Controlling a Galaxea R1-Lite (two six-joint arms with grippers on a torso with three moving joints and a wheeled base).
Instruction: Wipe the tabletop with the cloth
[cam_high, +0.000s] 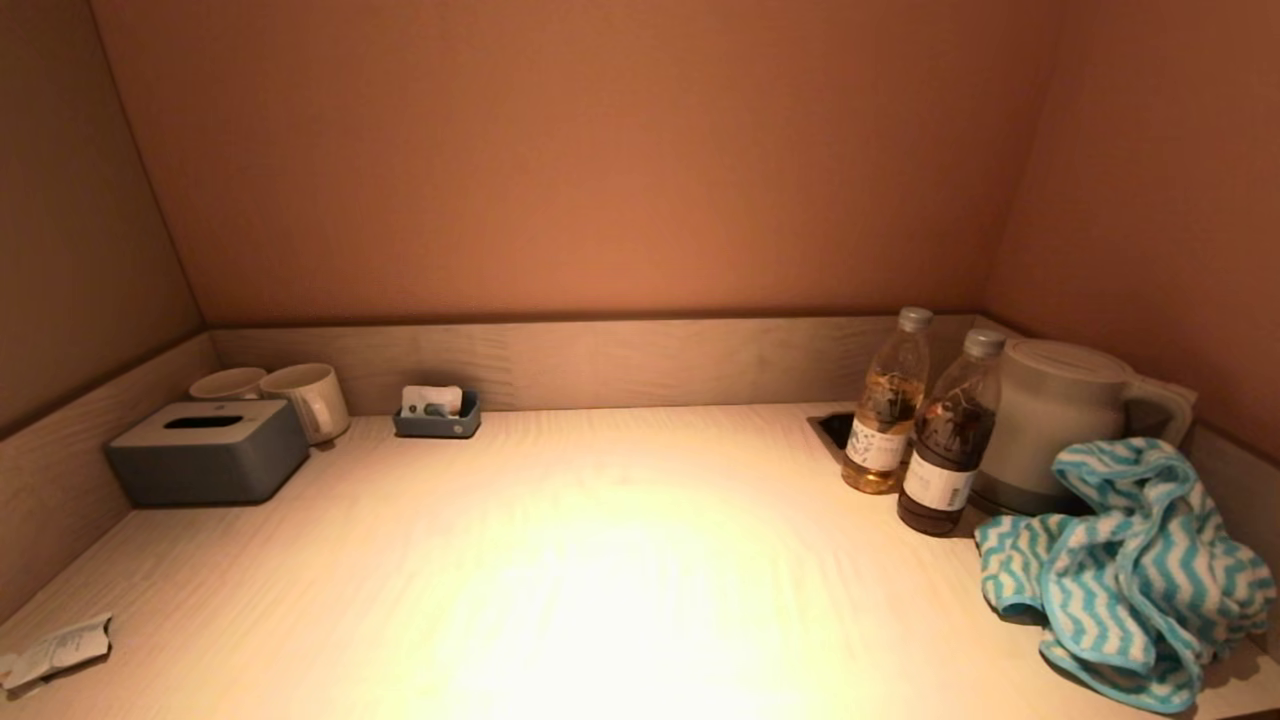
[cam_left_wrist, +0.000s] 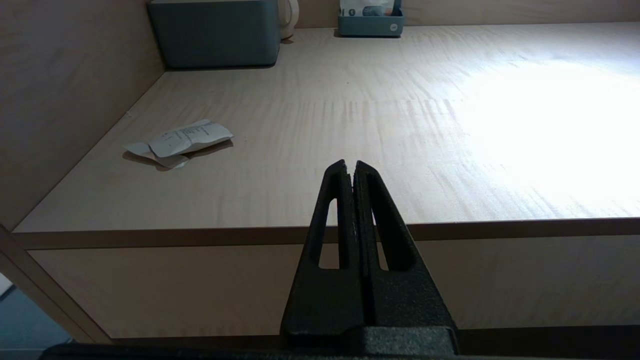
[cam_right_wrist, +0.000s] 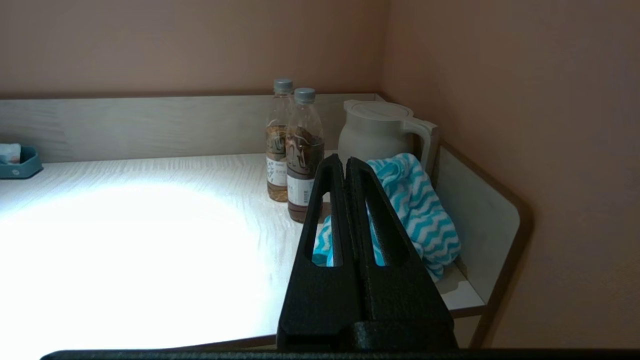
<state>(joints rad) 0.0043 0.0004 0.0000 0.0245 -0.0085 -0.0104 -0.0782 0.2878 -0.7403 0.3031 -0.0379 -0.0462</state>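
Observation:
A crumpled teal-and-white zigzag cloth (cam_high: 1130, 575) lies on the light wood tabletop (cam_high: 600, 560) at the near right corner, against the kettle; it also shows in the right wrist view (cam_right_wrist: 425, 210). My right gripper (cam_right_wrist: 346, 161) is shut and empty, held off the table's front edge, short of the cloth. My left gripper (cam_left_wrist: 349, 164) is shut and empty, held in front of the table's left front edge. Neither gripper shows in the head view.
Two drink bottles (cam_high: 885, 405) (cam_high: 945, 450) and a pale kettle (cam_high: 1050, 420) stand at the back right. A grey tissue box (cam_high: 208, 450), two mugs (cam_high: 310, 400) and a small blue tray (cam_high: 437, 412) stand at the back left. A crumpled paper (cam_high: 55, 650) lies near left. Walls enclose three sides.

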